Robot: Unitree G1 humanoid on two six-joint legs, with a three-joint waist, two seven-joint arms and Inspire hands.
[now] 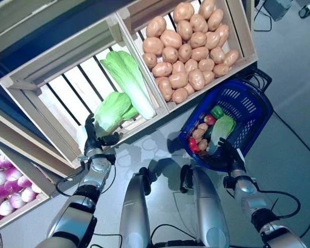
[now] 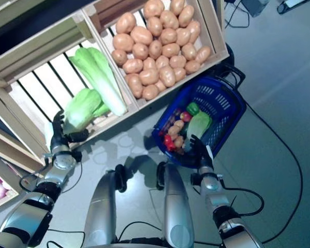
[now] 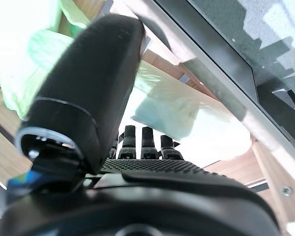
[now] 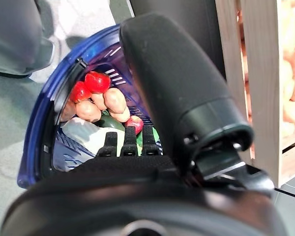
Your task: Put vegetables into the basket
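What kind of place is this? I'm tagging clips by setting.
Probably a mock grocery or produce stall: slatted wooden crates tilted for display, one piled with potatoes, one holding cabbages, and a blue shopping basket on the grey floor.

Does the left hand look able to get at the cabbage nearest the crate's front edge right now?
Probably yes. The left hand is at the crate's front edge, its fingers right beside the nearer cabbage. The crate is open-topped and nothing lies between them, though contact can't be confirmed.
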